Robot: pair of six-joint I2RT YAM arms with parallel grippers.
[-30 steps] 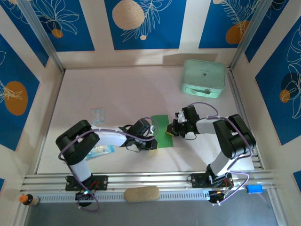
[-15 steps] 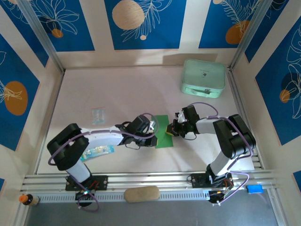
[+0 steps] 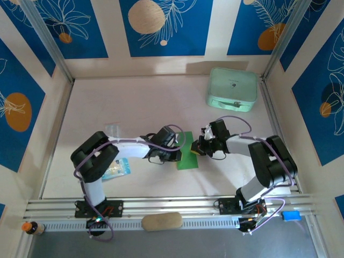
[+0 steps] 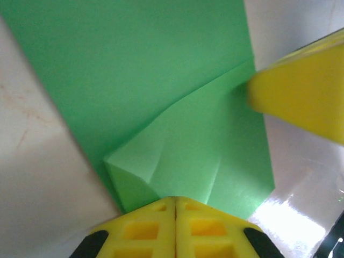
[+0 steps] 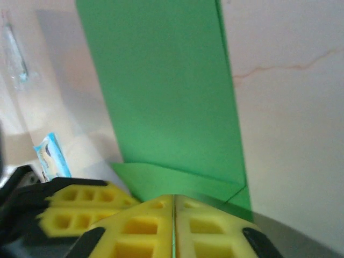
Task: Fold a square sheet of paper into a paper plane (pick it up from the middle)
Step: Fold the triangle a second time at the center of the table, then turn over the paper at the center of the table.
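Observation:
The square sheet of paper [image 3: 188, 152] is bright green and lies on the table between both grippers, with one corner flap [image 4: 188, 145] lifted and creased. My left gripper [image 3: 179, 155] is shut at the sheet's left edge, and the raised flap runs into its jaws [image 4: 176, 200]. On the sheet's right edge sits my right gripper [image 3: 196, 150], shut, with a thin green sliver of paper between its fingers [image 5: 173, 200]. One right finger [image 4: 301, 99] shows in the left wrist view. The paper plane is out of view.
A pale mint case [image 3: 232, 88] stands at the back right. A small clear packet [image 3: 112, 130] and a blue-printed packet [image 3: 116, 169] lie beside the left arm. A tan oval object [image 3: 161, 221] rests on the front rail.
My left gripper has slid a little toward the back along the sheet's left edge and closed, its arm swinging round behind it. The right gripper has stayed on the right edge.

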